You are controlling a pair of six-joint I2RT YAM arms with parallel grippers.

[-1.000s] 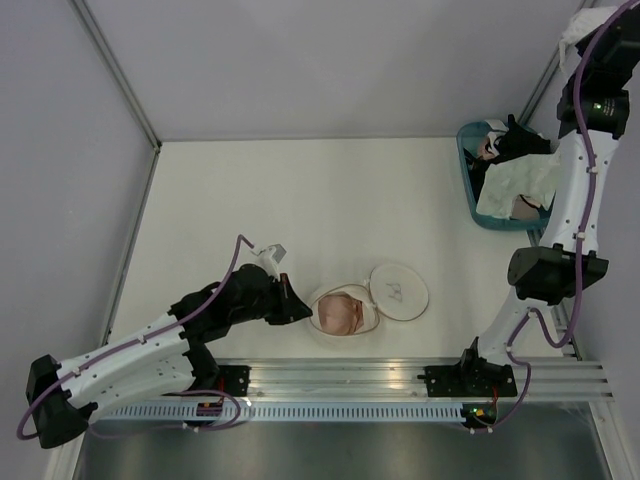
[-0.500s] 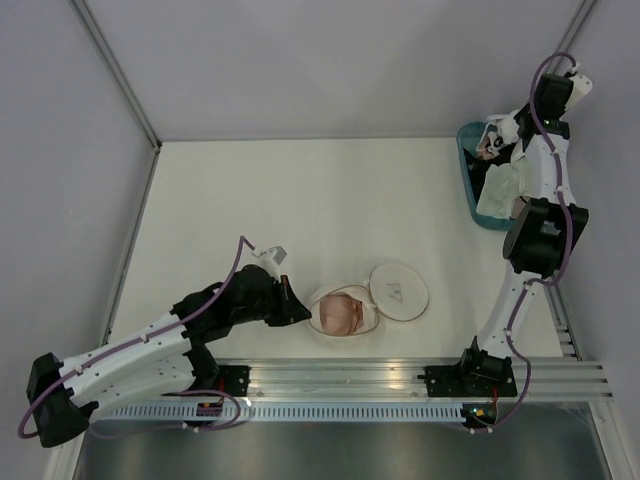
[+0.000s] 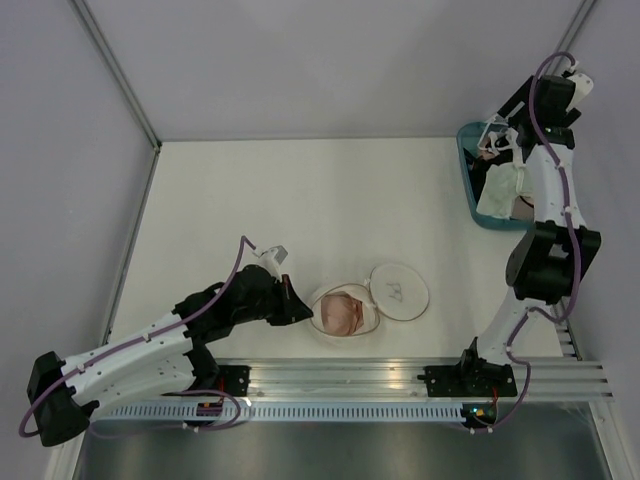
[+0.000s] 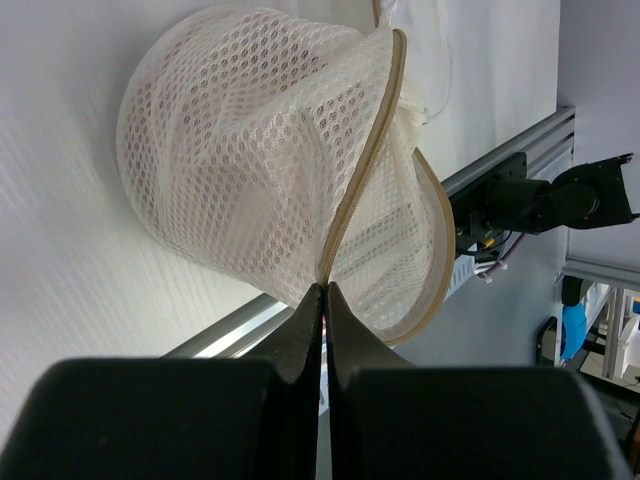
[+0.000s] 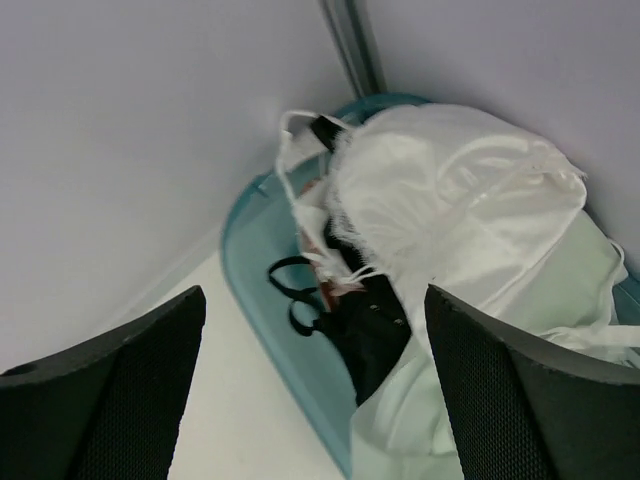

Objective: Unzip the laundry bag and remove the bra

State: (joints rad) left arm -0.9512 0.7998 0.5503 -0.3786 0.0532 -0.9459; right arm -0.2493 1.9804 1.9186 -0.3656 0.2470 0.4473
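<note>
The laundry bag [image 3: 366,322] lies unzipped near the table's front. Its round lid [image 3: 398,290] is flipped out to the right. The pale-pink bra [image 3: 340,313] sits inside the open shell. My left gripper [image 3: 306,312] is shut on the bag's tan rim. In the left wrist view the mesh [image 4: 240,160] bulges past the closed tips of the left gripper [image 4: 323,290], which pinch the rim [image 4: 372,150]. My right gripper [image 3: 500,135] hangs open over the teal basket [image 3: 468,180] at the back right. Nothing lies between the pads of the right gripper [image 5: 315,300].
The teal basket [image 5: 262,290] holds a white-and-pale-green cloth [image 5: 460,200] and a black garment [image 5: 380,335] with thin loops. It stands against the right wall. Grey walls close the table at the back and sides, and a metal rail [image 3: 400,380] runs along the front.
My right arm has swung down from high at the right to just over the basket, and its jaws have opened. The left arm and the bag have not moved.
</note>
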